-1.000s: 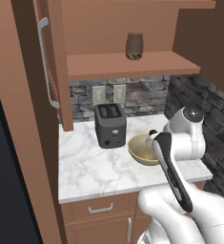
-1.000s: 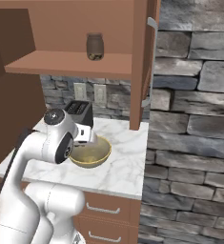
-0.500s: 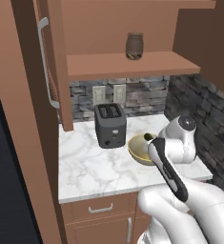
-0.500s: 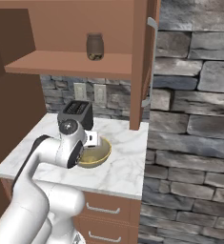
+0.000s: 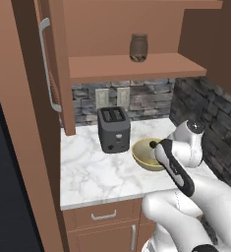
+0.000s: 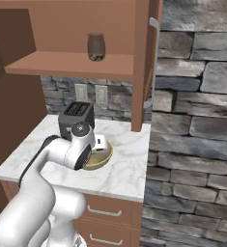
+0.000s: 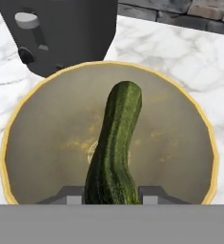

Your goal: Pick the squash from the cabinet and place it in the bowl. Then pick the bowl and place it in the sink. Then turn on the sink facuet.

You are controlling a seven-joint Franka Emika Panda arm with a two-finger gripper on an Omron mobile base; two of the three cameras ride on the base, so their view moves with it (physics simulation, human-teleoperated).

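The dark green squash is clamped at its near end by my gripper, which is shut on it. Its far end points into the yellowish-tan bowl, just above the bowl's floor. The bowl stands on the marble counter beside the toaster, and my hand hangs over the bowl in both base views. Above, the cabinet is open, its door handle at the left. The sink and the sink facuet are out of view.
A dark toaster stands just left of the bowl, close to my hand. A brown glass jar sits on the cabinet shelf. A stone wall closes the counter at the right, and drawers lie below it.
My hand has come down and in over the bowl with the squash in it. The elbow has folded lower. Bowl, toaster and jar have not moved.
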